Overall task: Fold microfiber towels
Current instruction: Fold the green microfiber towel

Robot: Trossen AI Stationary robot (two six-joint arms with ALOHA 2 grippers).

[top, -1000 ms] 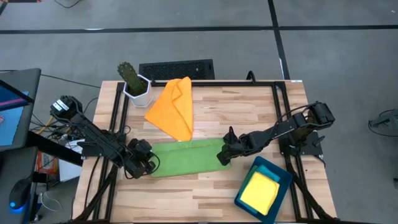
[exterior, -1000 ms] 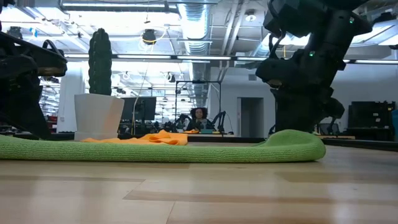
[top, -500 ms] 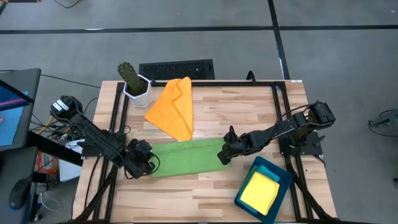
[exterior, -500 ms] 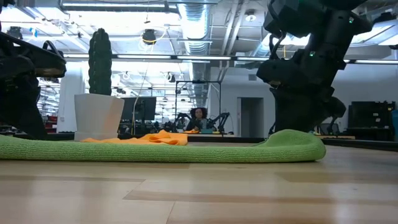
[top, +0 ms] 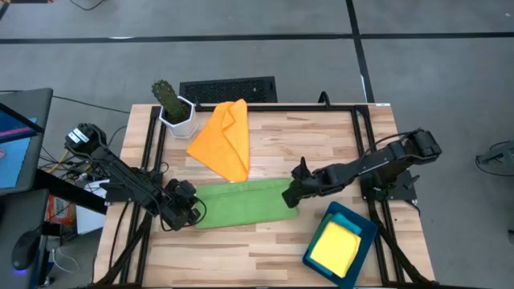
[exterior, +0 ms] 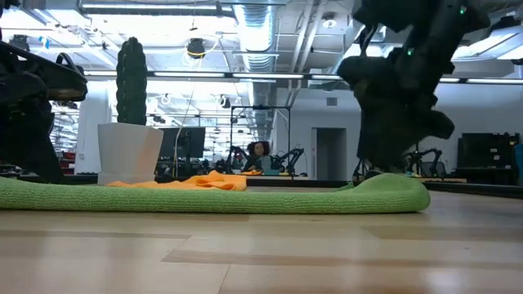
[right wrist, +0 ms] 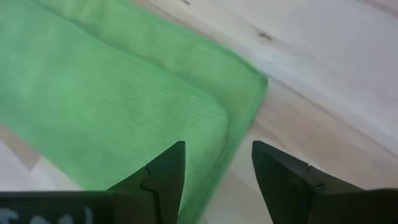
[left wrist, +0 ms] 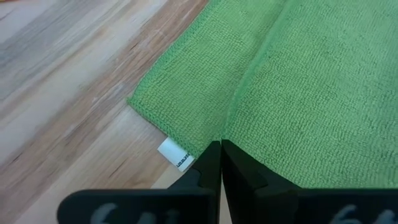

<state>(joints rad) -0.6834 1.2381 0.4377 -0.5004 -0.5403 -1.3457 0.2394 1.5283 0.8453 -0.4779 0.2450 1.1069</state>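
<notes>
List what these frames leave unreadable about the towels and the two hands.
- Green towel: how many layers, unclear in every view.
- Yellow towel in the teal tray: anything beneath it is covered, high view.
- Left hand, shut: whether it pinches the towel edge, hidden by its fingers.
- Right hand, open: empty.

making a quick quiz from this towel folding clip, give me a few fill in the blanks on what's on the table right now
1. The folded towel between the two end effectors is ____ in colour.
2. The yellow towel lies inside a blue ____.
3. The orange towel lies next to a white pot holding a ____.
4. The right end effector hangs over the green towel's end with its fingers ____.

Missing words: green; tray; cactus; open
</notes>
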